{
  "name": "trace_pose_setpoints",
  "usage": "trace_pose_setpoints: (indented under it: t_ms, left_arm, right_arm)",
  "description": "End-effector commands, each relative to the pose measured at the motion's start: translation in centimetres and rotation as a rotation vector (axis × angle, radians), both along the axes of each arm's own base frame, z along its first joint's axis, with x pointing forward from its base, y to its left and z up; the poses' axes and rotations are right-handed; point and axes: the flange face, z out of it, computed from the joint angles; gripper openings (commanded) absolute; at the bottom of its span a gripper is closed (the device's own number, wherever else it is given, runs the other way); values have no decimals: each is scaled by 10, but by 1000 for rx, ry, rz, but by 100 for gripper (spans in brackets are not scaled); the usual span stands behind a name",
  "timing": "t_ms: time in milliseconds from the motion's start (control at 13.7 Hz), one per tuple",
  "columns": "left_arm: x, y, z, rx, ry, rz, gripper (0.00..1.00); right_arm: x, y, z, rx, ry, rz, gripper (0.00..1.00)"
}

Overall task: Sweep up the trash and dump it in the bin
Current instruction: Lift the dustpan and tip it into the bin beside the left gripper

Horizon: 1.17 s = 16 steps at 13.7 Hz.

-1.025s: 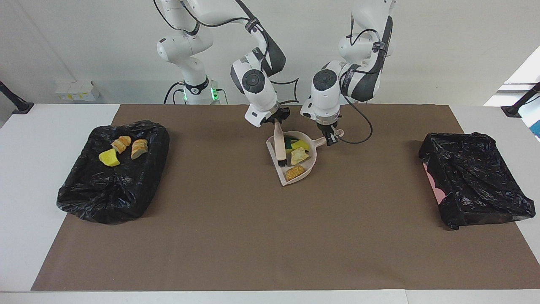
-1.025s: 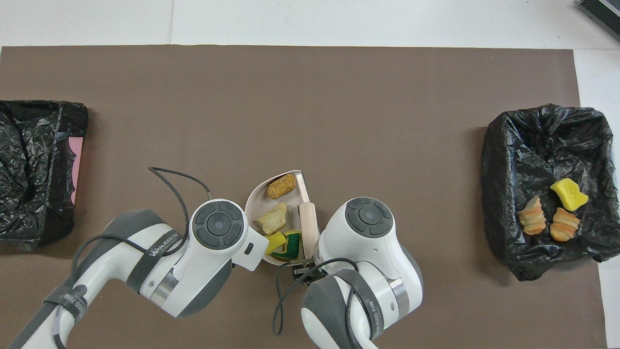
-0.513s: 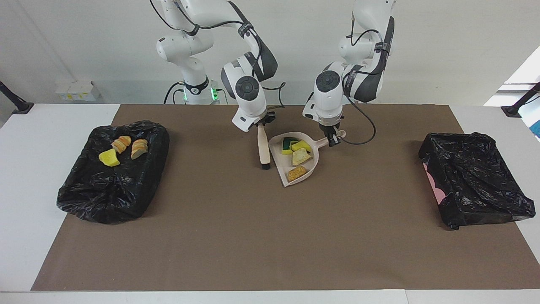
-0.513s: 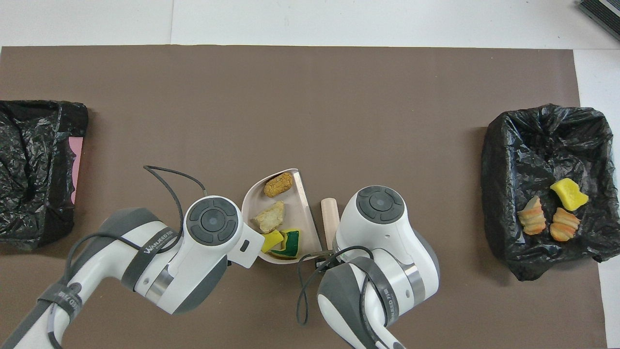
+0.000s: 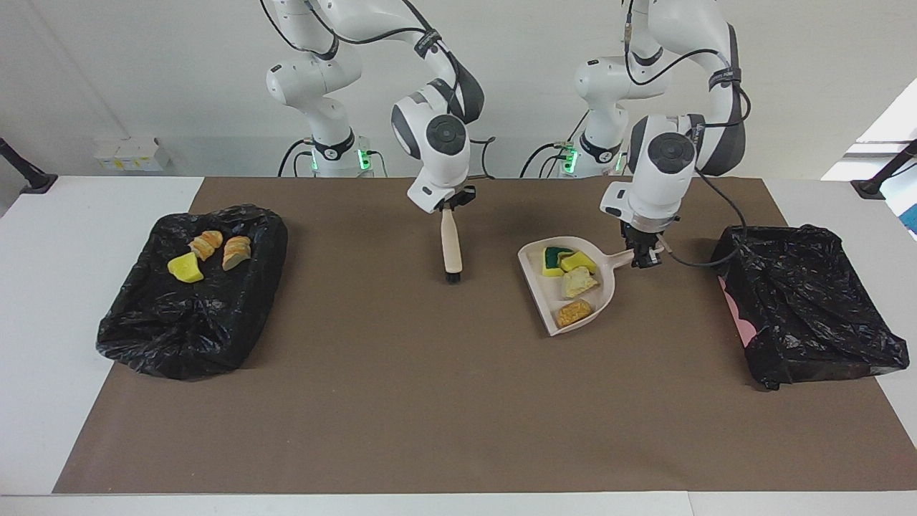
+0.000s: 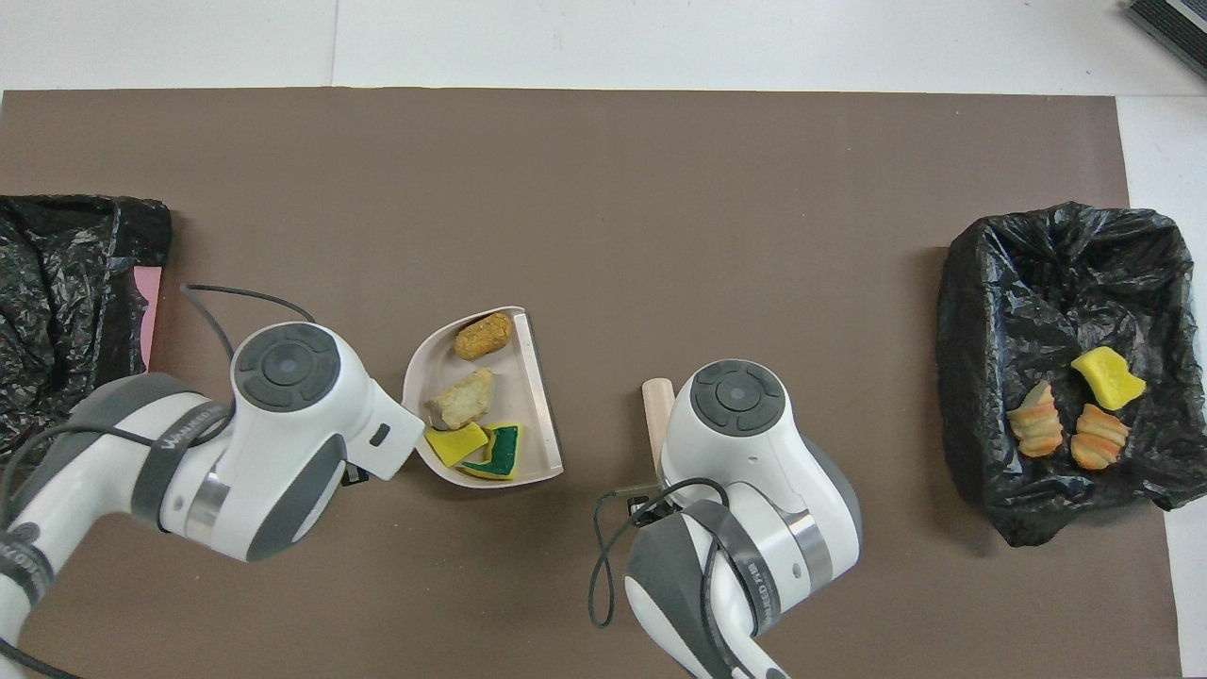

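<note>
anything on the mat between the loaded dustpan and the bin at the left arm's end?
Nothing visible. The left gripper holds the dustpan by its handle, with four scraps in it. Only bare brown mat lies between it and the black-bagged bin. The right gripper holds the brush upright, off that path.

White worktop (image 5: 43, 301), most of it covered by a brown mat (image 5: 430, 401); bare white strips show at both ends and along the 6 o'clock edge in the facing view. Plain white wall (image 5: 143, 72) at 12 o'clock. Small white box-like items (image 5: 129, 154) at the wall foot near 10 o'clock. Black clamp posts (image 5: 21, 172) at both top corners of the worktop. Bright patch, maybe a window (image 5: 892, 125), at 2 o'clock. Even, soft light.
</note>
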Motion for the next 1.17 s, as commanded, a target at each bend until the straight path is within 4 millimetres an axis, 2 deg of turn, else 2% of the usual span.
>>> trace_pose_setpoints:
  t_ms: [0, 220, 293, 366, 439, 586, 659, 732, 805, 879, 952, 1098]
  left_arm:
    - [16, 56, 31, 0, -42, -74, 0]
    - [32, 153, 61, 2, -87, -100, 0]
    - [35, 186, 68, 1, -97, -88, 0]
    - [37, 210, 73, 8, -109, -65, 0]
    - [40, 232, 79, 14, -137, -35, 0]
    - [38, 290, 92, 39, -163, 9, 0]
    - [34, 321, 97, 62, -189, 33, 0]
    - [32, 341, 100, 86, -216, 40, 0]
    - [31, 359, 104, 110, -230, 38, 0]
    - [35, 374, 109, 137, -238, 31, 0]
    - [38, 389, 119, 185, -238, 15, 0]
    - [47, 407, 129, 307, -213, -19, 0]
  right_arm:
    - [-21, 43, 2, 18, -42, -32, 0]
    - [-35, 81, 9, 43, -49, -34, 0]
    - [-38, 87, 5, 39, -47, -28, 0]
    - [-42, 92, -2, 40, -49, -16, 0]
    - [-41, 93, -8, 44, -53, -19, 0]
    - [-42, 95, -21, 45, -56, -25, 0]
    - [-42, 95, -23, 53, -50, -36, 0]
    - [-42, 96, -22, 57, -47, -40, 0]
    - [-41, 96, -21, 57, -47, -36, 88]
    - [-39, 98, -18, 63, -50, -41, 100]
    - [-33, 95, -16, 64, -51, -50, 100]
    - [-27, 93, -3, 72, -66, -49, 100]
